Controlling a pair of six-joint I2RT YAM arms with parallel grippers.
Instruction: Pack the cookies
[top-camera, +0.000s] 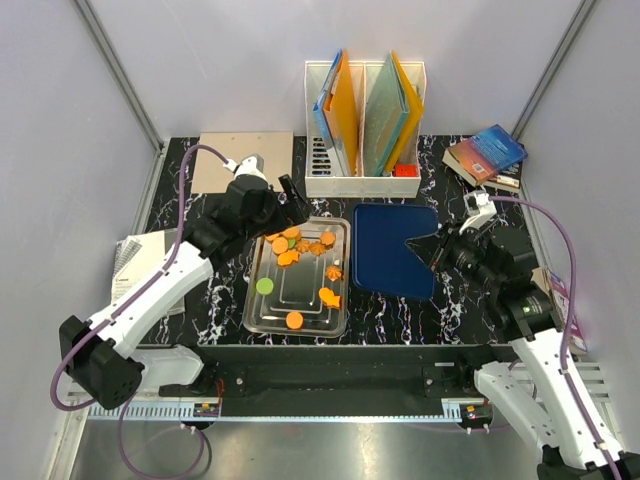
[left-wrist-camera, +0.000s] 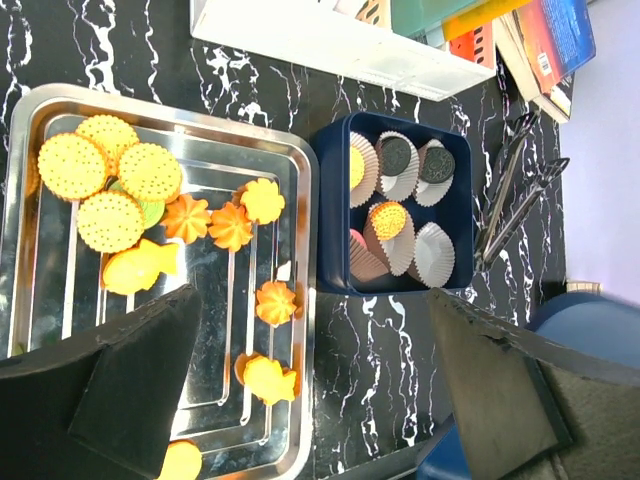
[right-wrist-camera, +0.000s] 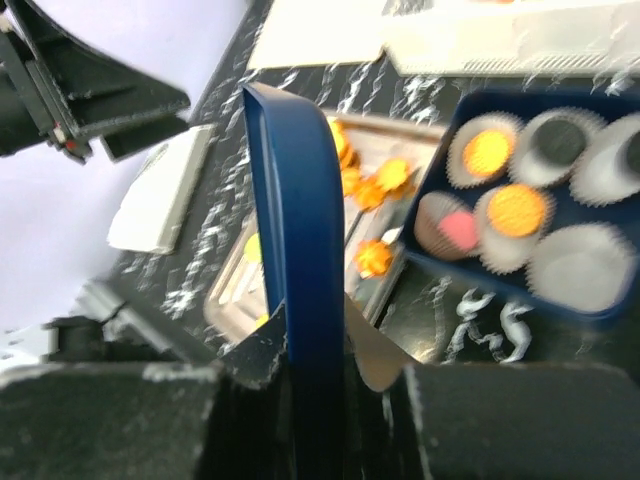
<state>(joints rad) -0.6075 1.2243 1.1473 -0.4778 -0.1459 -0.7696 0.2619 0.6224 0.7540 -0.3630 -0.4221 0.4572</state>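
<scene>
Orange round and flower-shaped cookies (top-camera: 295, 247) lie with a green one on the metal tray (top-camera: 258, 318); the left wrist view shows them (left-wrist-camera: 110, 190) on the tray (left-wrist-camera: 290, 150) too. Beside it the blue box (left-wrist-camera: 330, 215) holds paper cups, some with orange, black and pink cookies (right-wrist-camera: 515, 208). My left gripper (top-camera: 283, 200) hovers over the tray's far end, wide open (left-wrist-camera: 315, 400) and empty. My right gripper (top-camera: 440, 250) is shut (right-wrist-camera: 335, 350) on the edge of the blue lid (right-wrist-camera: 295, 230), which hides the box in the top view (top-camera: 393, 250).
A white file organiser (top-camera: 363, 120) with folders stands behind the tray. Books (top-camera: 487, 155) lie at the back right, metal tongs (left-wrist-camera: 515, 190) right of the box. A cardboard sheet (top-camera: 243, 160) and papers (top-camera: 135, 260) sit on the left.
</scene>
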